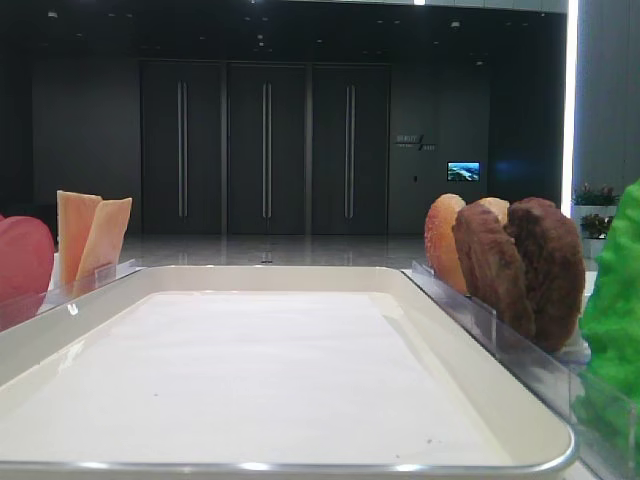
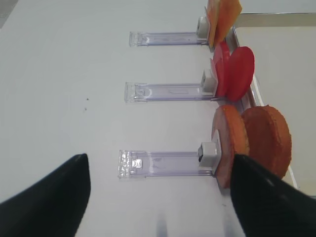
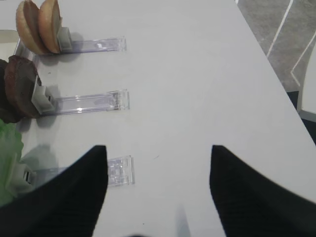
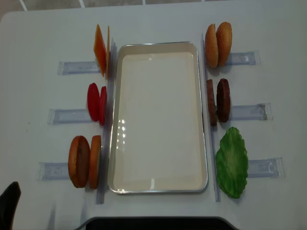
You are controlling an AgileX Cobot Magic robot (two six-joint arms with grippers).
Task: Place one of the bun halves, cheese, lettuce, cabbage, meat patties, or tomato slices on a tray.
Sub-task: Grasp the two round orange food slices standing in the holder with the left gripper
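In the overhead view, three clear holders [image 4: 79,67] run down the left of the frame on the white table [image 4: 38,38]: the cheese [image 4: 100,55] stands on edge at upper left, the tomato slices [image 4: 96,102] below it at mid-left, and a pair of bun halves [image 4: 84,161] at lower left, all just beside the tray's left rim. The tray [image 4: 158,188] fills the centre, long side running top to bottom, white paper lining bare. Right of it, a second pair of buns [image 4: 218,44] stands at upper right, the meat patties [image 4: 218,100] at mid-right, and the green lettuce [image 4: 232,163] at lower right, each on its own holder. In the left wrist view the left gripper [image 2: 158,197] hangs over the table with its dark fingers [image 2: 49,200] spread wide and nothing between them, near the lower-left buns. In the right wrist view the right gripper [image 3: 155,192] stands only part open, holding nothing, close to the lettuce holder
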